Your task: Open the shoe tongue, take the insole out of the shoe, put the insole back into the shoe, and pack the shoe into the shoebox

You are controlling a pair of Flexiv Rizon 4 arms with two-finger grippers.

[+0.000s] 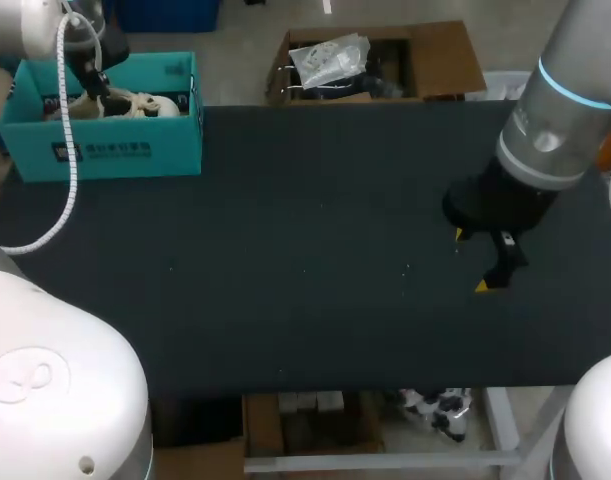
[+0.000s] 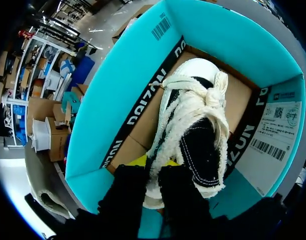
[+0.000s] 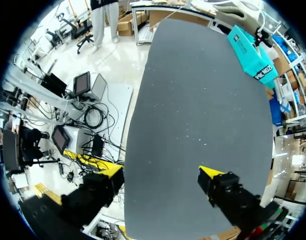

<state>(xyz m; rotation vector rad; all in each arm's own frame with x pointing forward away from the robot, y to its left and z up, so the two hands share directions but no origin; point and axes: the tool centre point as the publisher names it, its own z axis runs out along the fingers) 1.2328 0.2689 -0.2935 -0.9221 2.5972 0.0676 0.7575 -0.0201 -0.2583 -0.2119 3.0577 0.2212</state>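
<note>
A teal shoebox (image 1: 115, 150) stands at the table's far left corner, with a white and black shoe (image 1: 145, 104) lying inside it. My left gripper (image 1: 103, 88) reaches down into the box. In the left wrist view the shoe (image 2: 198, 125) lies lengthwise on the cardboard floor between the teal shoebox (image 2: 117, 85) walls, and the left gripper (image 2: 153, 165) pinches the frayed white rim at the shoe's near end. My right gripper (image 1: 472, 260) hangs open above the right part of the table, holding nothing. From the right gripper (image 3: 160, 175) the shoebox (image 3: 250, 55) shows far across the table.
The black table (image 1: 285, 250) stretches bare between the box and the right arm. My left arm's white coiled cable (image 1: 65, 190) hangs over the table's left edge in front of the box.
</note>
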